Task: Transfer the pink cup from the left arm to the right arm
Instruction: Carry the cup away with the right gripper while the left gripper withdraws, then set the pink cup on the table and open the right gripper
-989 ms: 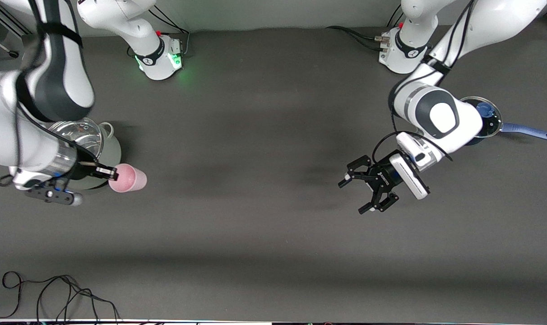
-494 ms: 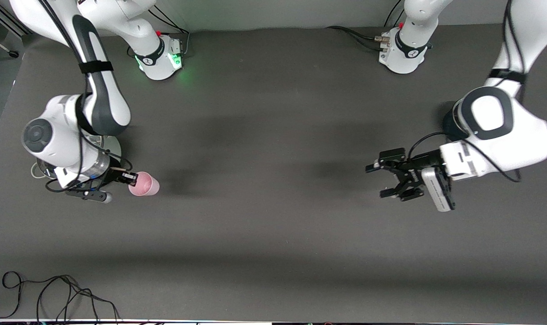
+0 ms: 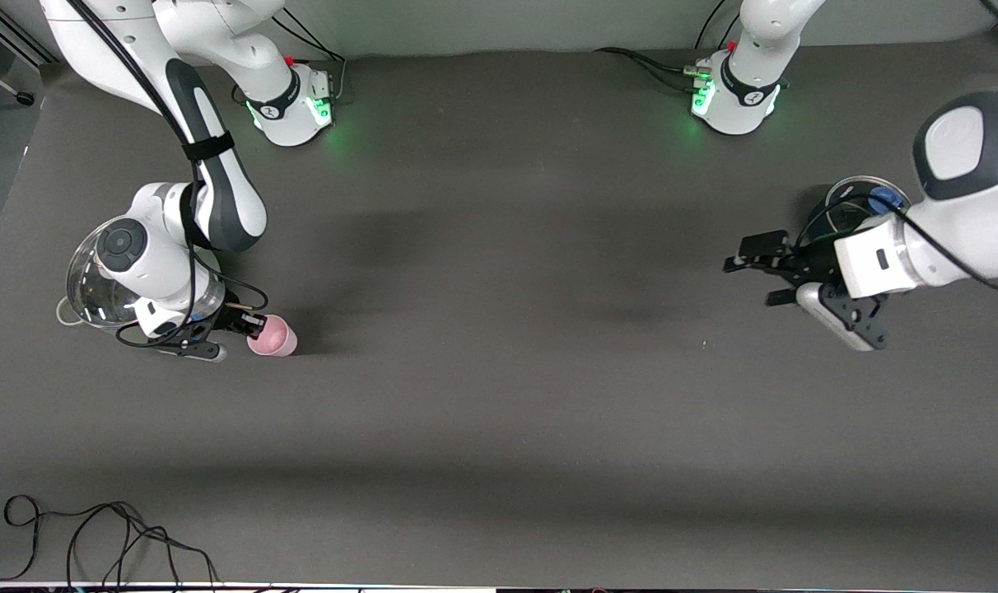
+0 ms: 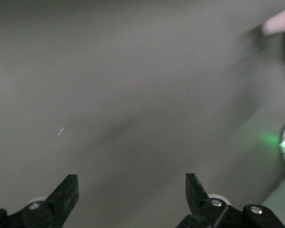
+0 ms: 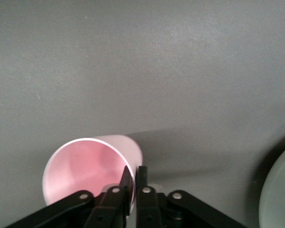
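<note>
The right gripper point(image 3: 252, 323) is low at the right arm's end of the table point(image 3: 499, 371). Its two thin fingers point(image 5: 128, 183) are pinched nearly shut on the rim of the pink cup point(image 3: 272, 336). One finger is inside the cup and the other is outside, so the cup's wall sits between the jaws. The cup's open mouth faces up and it looks pink inside. A pale, glass-lidded pot point(image 3: 95, 276) sits just beside this gripper, partly under the arm's wrist.

The left gripper point(image 3: 767, 272) is well apart from the cup, at the left arm's end of the table. Its jaws are spread wide and hold nothing; only bare table shows between them. A glass lid with a blue knob point(image 3: 878, 200) sits close by it. Black cables point(image 3: 95, 535) lie at the table's edge nearest the front camera.
</note>
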